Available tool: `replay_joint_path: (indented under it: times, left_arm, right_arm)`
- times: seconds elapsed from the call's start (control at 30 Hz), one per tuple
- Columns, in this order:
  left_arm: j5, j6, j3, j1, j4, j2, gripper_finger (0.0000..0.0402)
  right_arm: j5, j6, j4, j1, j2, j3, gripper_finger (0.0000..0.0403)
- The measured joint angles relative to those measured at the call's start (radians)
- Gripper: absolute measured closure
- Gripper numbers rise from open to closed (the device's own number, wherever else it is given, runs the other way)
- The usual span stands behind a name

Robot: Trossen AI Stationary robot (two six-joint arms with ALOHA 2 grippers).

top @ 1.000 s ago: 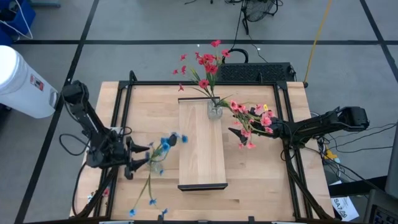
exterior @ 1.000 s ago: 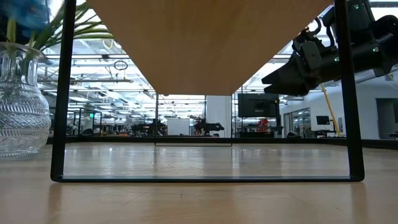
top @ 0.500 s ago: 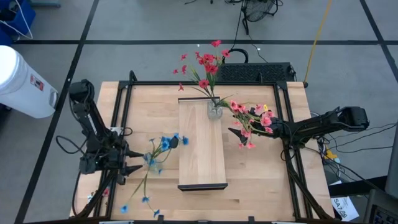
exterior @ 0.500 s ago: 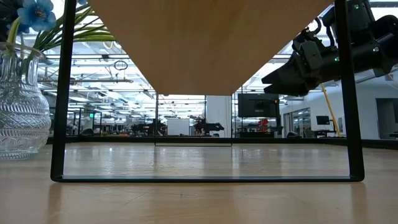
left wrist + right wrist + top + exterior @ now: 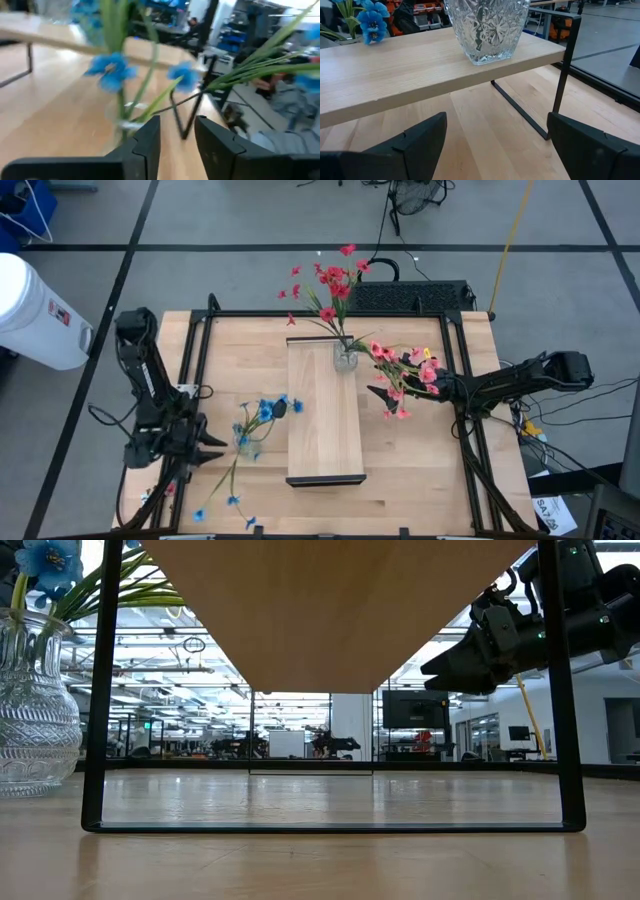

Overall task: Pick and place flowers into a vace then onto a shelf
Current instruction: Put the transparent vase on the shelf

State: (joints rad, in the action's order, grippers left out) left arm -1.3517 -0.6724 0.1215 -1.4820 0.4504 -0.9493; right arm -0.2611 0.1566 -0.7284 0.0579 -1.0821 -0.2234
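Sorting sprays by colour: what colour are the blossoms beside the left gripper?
Bright blue blossoms, clearest in the high view.

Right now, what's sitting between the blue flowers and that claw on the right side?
In the high view, the shelf lies between the blue flowers and the right gripper; red-pink flowers overlap that gripper.

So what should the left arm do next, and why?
Probably ease the left gripper forward to close on the glass vase: it is open and empty, the blue flowers already stand in that vase, and it sits on the table beside the shelf, not on it.
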Motion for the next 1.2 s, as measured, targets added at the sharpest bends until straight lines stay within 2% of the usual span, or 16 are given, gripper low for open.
replay_joint_path:
  times: [0.13, 0.27, 0.33, 0.5, 0.63, 0.93, 1.03, 1.1, 1.2]
  left_arm:
    - [0.041, -0.294, 0.0, 0.044, -0.205, 0.0, 0.0294]
    - [0.198, -0.502, 0.0, 0.083, -0.394, 0.0, 0.0309]
    - [0.206, -0.551, 0.0, 0.101, -0.448, 0.0, 0.0316]
    - [0.194, -0.562, 0.0, 0.16, -0.471, 0.0, 0.0323]
    - [0.225, -0.559, 0.0, 0.213, -0.465, 0.0, 0.0303]
    - [0.234, -0.495, 0.0, 0.263, -0.412, 0.0, 0.0187]
    - [0.234, -0.434, 0.0, 0.266, -0.332, 0.0, 0.015]
    - [0.237, -0.369, 0.0, 0.267, -0.295, 0.0, 0.0131]
    - [0.259, -0.363, 0.0, 0.285, -0.291, -0.006, 0.0113]
  right_arm:
    - [-0.001, 0.0, 0.0, 0.0, 0.0, 0.0, 0.0069]
    - [0.0, 0.0, 0.001, 0.0, 0.0, 0.0, 0.0069]
    - [0.0, 0.0, 0.0, 0.0, 0.0, 0.0, 0.0069]
    - [0.0, 0.0, 0.003, 0.0, 0.0, 0.0, 0.0069]
    - [0.0, -0.001, 0.006, 0.0, 0.0, 0.0, 0.0069]
    - [0.0, -0.003, 0.007, 0.0, 0.0, 0.0, 0.0069]
    - [0.0, -0.003, 0.007, 0.0, 0.0, 0.0, 0.0069]
    - [0.0, -0.003, 0.007, 0.0, 0.0, 0.0, 0.0069]
    - [0.0, -0.003, 0.007, 0.0, 0.0, 0.0, 0.0069]
